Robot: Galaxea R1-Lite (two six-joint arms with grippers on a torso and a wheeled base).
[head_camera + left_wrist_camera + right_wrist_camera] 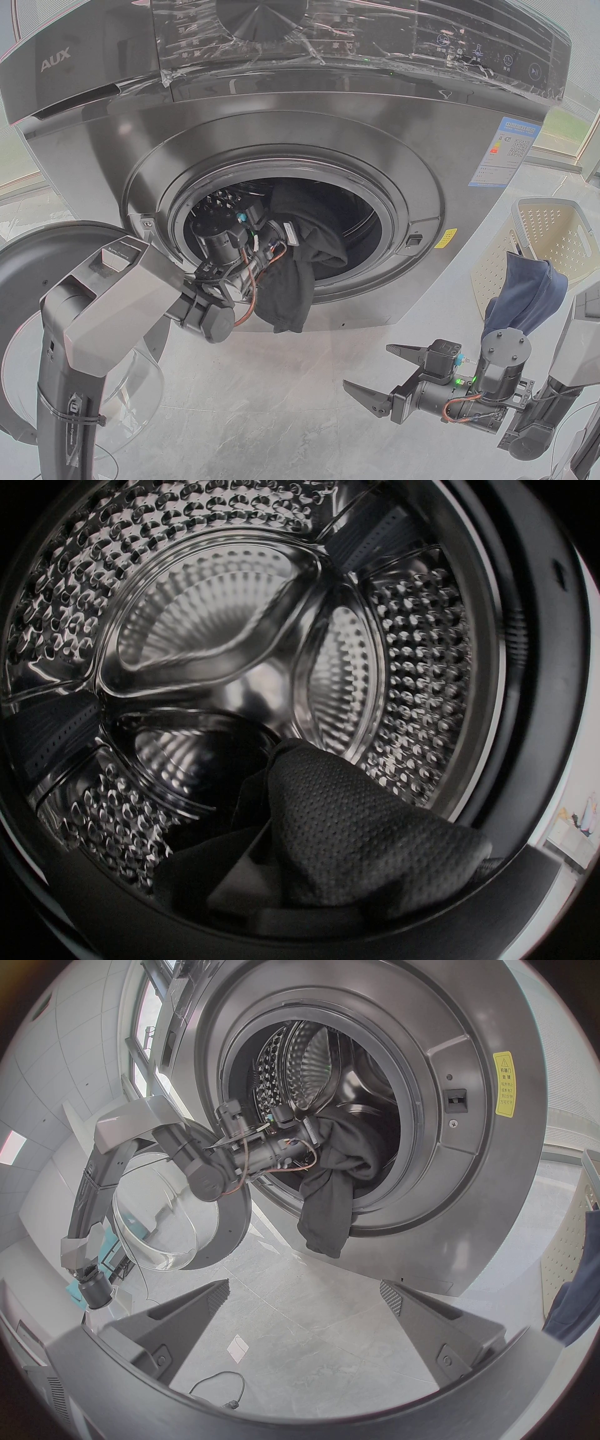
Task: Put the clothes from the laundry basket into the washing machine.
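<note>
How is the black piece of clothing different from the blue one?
The black garment hangs over the washing machine opening's lip, partly inside the drum; the blue garment hangs over the laundry basket rim. The black garment is at the machine already; the blue garment is off to its right. Both hang limp.

I think I am working in a laundry room. There is a big washer, a basket beside it, grey floor tiles and white wall tiles.
</note>
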